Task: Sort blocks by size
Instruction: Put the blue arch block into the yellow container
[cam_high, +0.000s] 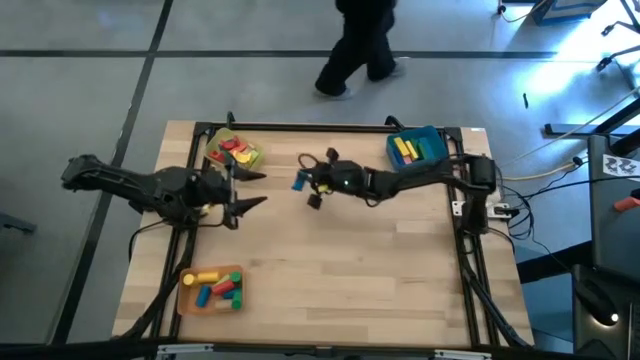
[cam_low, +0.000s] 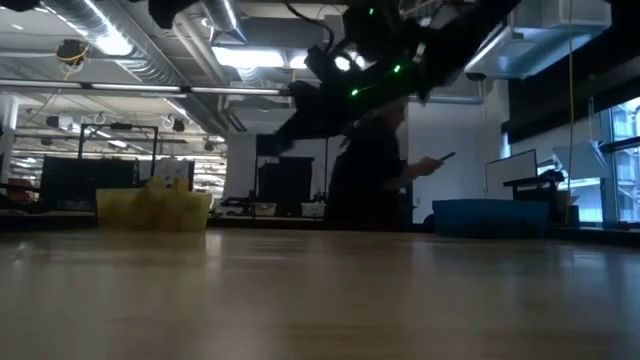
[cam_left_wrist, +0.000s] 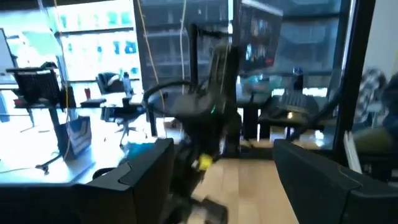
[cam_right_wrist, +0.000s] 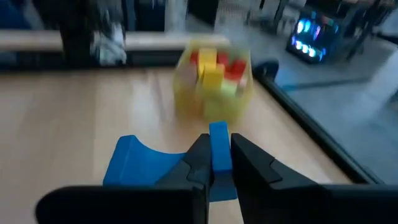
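Right wrist view shows the right gripper (cam_right_wrist: 216, 163) closed on a blue block (cam_right_wrist: 219, 146), an arch with one leg between the jaws. It looks light, stiff and smooth; holding across its flat faces seems secure. The left gripper (cam_high: 254, 189) waits open, holding nothing.

The pale wooden tabletop (cam_high: 350, 280) lies bare from centre toward five o'clock, with the yellow plastic tray (cam_high: 232, 150) of blocks at eleven and the blue plastic tray (cam_high: 416, 147) at one.

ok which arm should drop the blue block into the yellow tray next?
Right. The right gripper is already shut on the blue block, facing the yellow tray. The left gripper is open and empty beside that tray.
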